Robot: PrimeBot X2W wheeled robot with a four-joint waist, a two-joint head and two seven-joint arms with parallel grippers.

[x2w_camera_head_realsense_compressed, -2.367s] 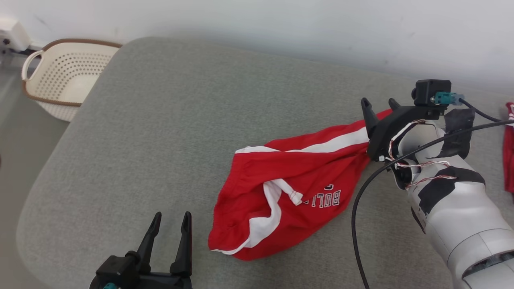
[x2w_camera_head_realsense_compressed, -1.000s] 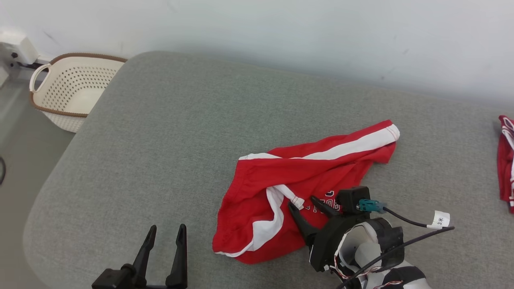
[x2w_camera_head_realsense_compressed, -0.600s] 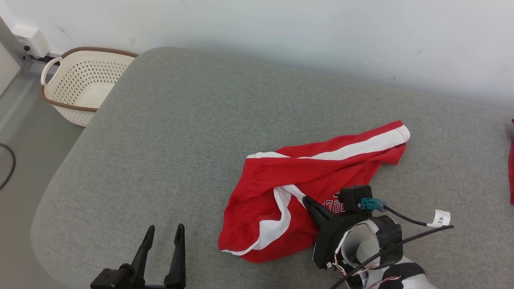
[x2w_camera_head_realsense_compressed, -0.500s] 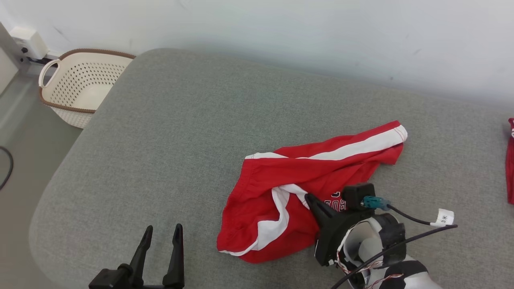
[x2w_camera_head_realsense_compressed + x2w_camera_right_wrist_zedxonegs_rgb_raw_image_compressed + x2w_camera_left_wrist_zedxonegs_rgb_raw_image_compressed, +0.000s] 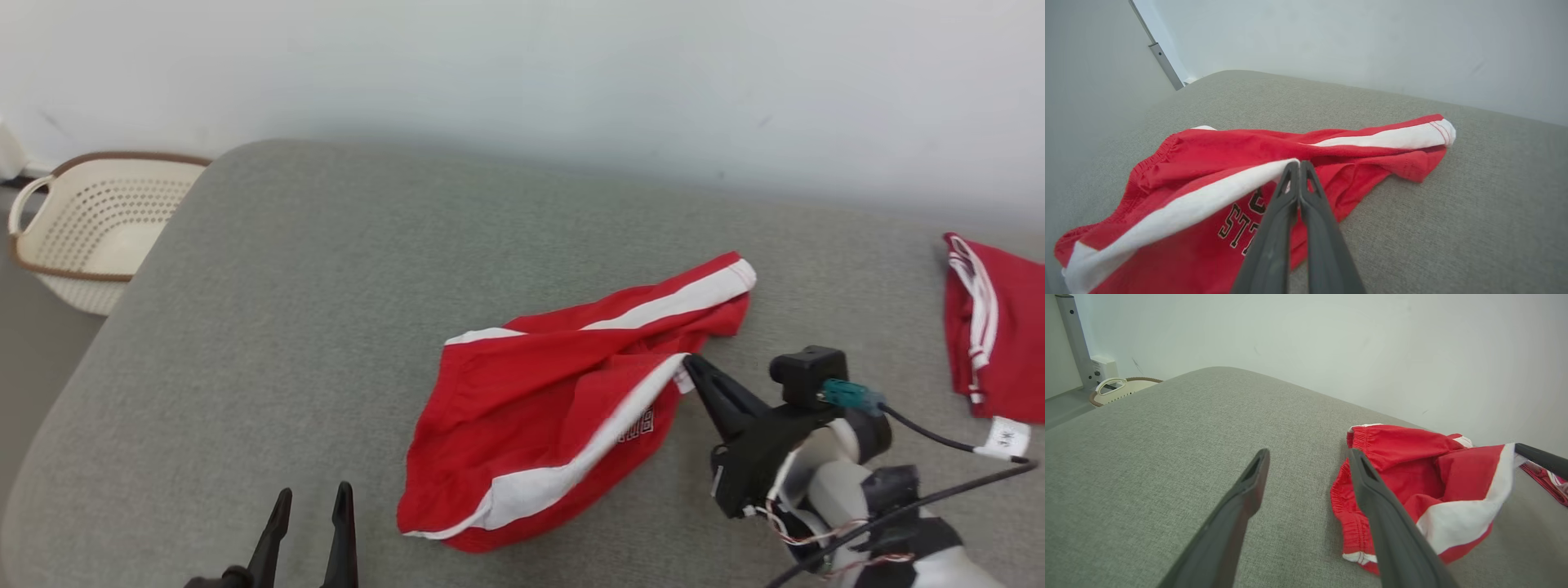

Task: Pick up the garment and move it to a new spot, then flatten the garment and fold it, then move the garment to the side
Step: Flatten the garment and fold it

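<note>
Red shorts [image 5: 539, 400] lie crumpled just right of centre in the head view, on a grey fabric pad [image 5: 326, 286]. From the lower right the right gripper [image 5: 690, 363] reaches in, its two dark fingers pressed tight together on the end of a white stripe [image 5: 531, 494], which runs taut up to the tips while the rest of the cloth stays on the pad. The right wrist view shows the same pinch at mid-frame [image 5: 1299, 164], with black lettering [image 5: 1241, 228] under the stripe. At the bottom left of the head view the left gripper [image 5: 315, 490] has its fingers spread wide over bare pad, holding nothing, near the shorts but apart from them. A cream basket [image 5: 82, 237] sits at the left edge, off the pad. More red cloth [image 5: 996, 327] lies at the right edge.
</note>
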